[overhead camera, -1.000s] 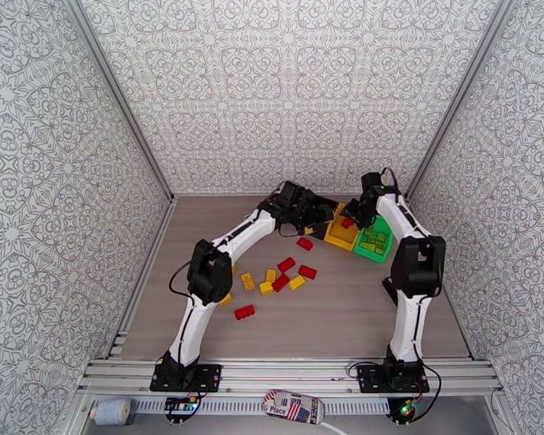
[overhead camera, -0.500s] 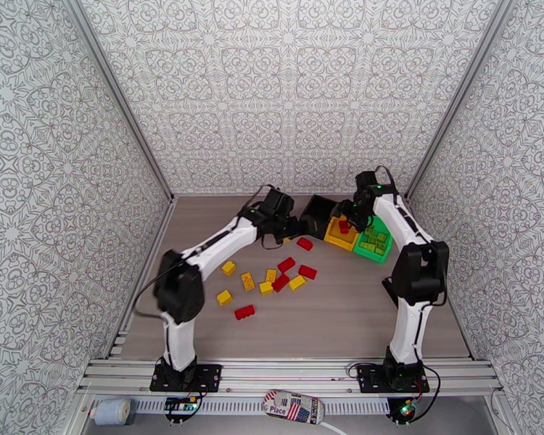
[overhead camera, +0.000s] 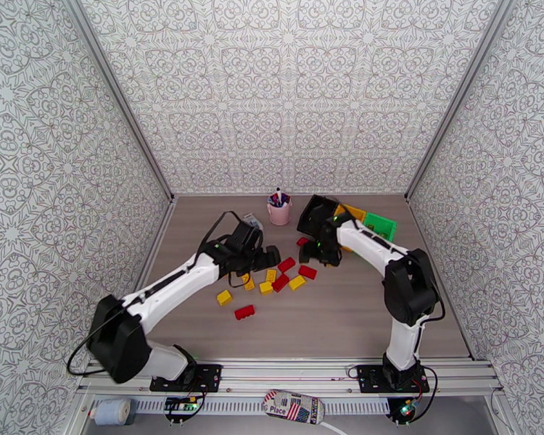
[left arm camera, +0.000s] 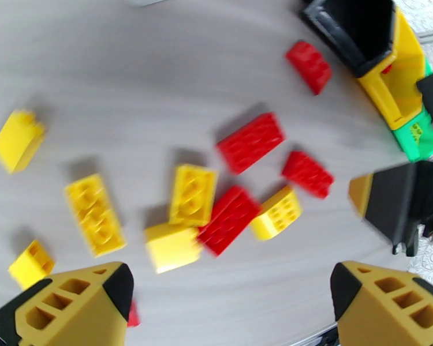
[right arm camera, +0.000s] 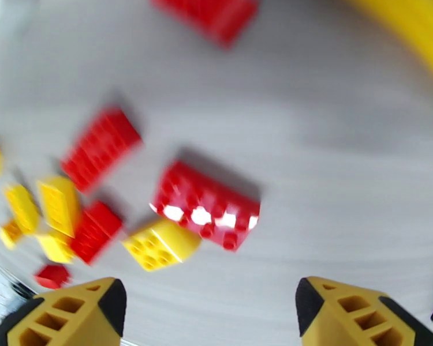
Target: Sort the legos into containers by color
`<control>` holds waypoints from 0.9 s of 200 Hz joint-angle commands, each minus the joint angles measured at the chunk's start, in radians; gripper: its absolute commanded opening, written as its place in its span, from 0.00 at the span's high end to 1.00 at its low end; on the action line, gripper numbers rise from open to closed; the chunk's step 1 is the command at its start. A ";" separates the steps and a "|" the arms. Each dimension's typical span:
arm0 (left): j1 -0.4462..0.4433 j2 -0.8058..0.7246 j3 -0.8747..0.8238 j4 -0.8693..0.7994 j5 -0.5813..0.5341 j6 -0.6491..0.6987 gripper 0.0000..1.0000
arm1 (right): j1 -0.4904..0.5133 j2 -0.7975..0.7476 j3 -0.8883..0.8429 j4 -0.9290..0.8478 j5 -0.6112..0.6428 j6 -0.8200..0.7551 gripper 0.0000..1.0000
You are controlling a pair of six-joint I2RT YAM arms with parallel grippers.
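Red and yellow legos lie in a loose pile mid-table, among them a red brick (overhead camera: pixel 286 264), a yellow one (overhead camera: pixel 266 288) and a red one apart at the front (overhead camera: pixel 244 312). My left gripper (overhead camera: pixel 265 257) hangs open over the pile's left side; in its wrist view the gripper (left arm camera: pixel 228 309) is empty above a yellow brick (left arm camera: pixel 193 194). My right gripper (overhead camera: pixel 320 252) is open at the pile's right; in its own view the gripper (right arm camera: pixel 213 309) stands over a red brick (right arm camera: pixel 208 204). The containers sit behind it: black (overhead camera: pixel 317 215), yellow (overhead camera: pixel 353 211), green (overhead camera: pixel 379 226).
A pink cup with pens (overhead camera: pixel 278 210) stands at the back, left of the black bin, with a small white box (overhead camera: pixel 252 220) beside it. Patterned walls close in the table on three sides. The two grippers hang close together over the pile.
Both arms swung away from the bins toward the pile. The right gripper opened; the red brick seen at its fingers by the bins is gone from them.
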 commanded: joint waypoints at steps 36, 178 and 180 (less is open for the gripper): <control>0.019 -0.174 -0.121 -0.085 -0.059 -0.065 0.02 | 0.138 -0.095 -0.172 0.065 0.089 0.060 0.14; 0.044 -0.311 -0.274 -0.066 -0.065 -0.147 0.01 | 0.203 0.025 -0.107 0.015 0.179 0.022 0.04; 0.045 -0.311 -0.273 -0.066 -0.063 -0.147 0.01 | 0.203 0.029 -0.103 0.016 0.179 0.020 0.04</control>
